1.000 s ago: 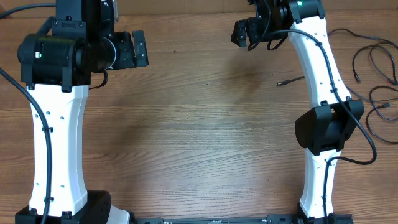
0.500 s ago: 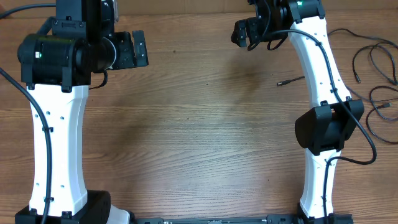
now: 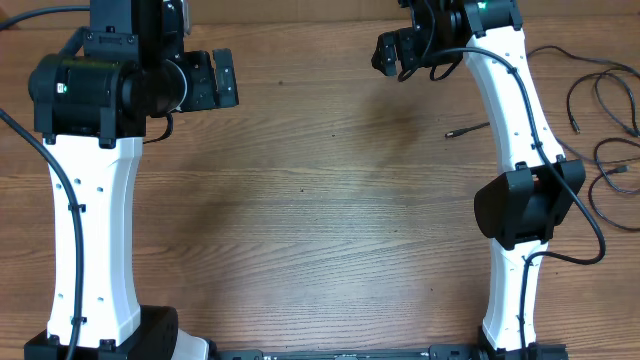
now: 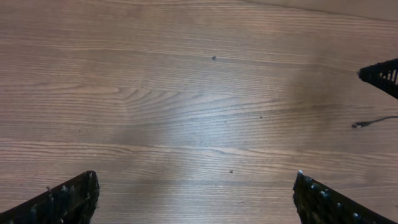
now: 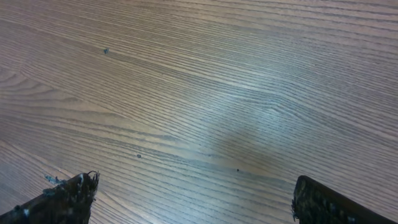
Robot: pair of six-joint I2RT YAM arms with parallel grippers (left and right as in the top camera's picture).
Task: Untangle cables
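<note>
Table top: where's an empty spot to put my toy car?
The bare wood of the table between the left arm and the right arm is free. One cable tip pokes in beside the right arm. Crowded: beyond the right arm, where the cables loop.

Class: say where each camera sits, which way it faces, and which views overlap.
Overhead: above the table, facing down; both arms, left hand, right hand, cables.
Left wrist: faces down at table; own fingertips, a plug tip.
Right wrist: faces down at table; own fingertips.
Shared: overhead and left wrist both show the plug tip.
</note>
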